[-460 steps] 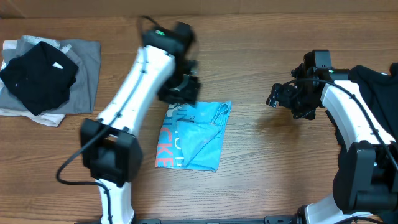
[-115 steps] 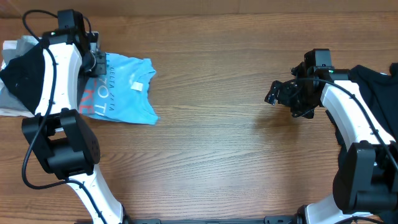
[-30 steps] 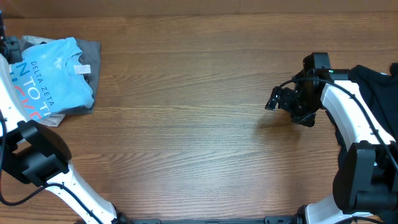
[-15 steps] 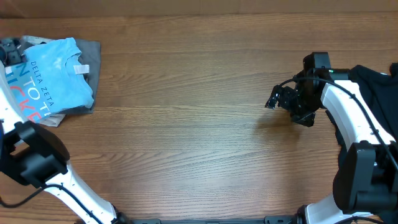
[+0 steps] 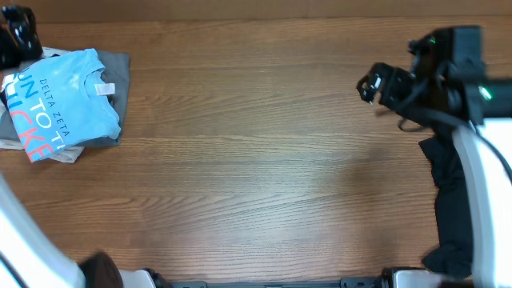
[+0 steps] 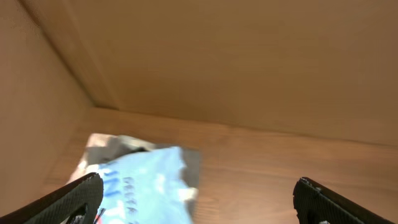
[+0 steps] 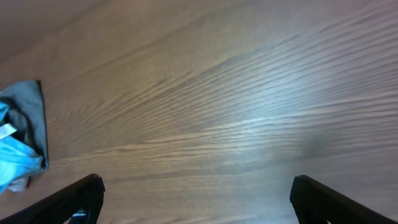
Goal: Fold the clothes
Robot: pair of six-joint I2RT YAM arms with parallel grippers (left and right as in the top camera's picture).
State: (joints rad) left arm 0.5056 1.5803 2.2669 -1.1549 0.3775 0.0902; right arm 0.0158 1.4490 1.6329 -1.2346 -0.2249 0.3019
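A folded light-blue T-shirt (image 5: 60, 104) with lettering lies on top of a pile of folded grey and white clothes (image 5: 118, 72) at the table's far left. It also shows in the left wrist view (image 6: 146, 180) and at the left edge of the right wrist view (image 7: 15, 158). My left gripper (image 5: 18, 36) is raised at the far left corner, open and empty, its fingers wide apart in the left wrist view (image 6: 202, 199). My right gripper (image 5: 374, 84) is open and empty above the bare table in the right wrist view (image 7: 199, 199). A black garment (image 5: 452, 200) lies at the right edge.
The wooden table (image 5: 256, 176) runs between the pile and the black garment. A brown wall (image 6: 249, 62) stands behind the table's far edge.
My left gripper has let go of the blue T-shirt on the pile and drawn back up to the far left corner. My right arm has lifted and moved back, still covering part of the black garment.
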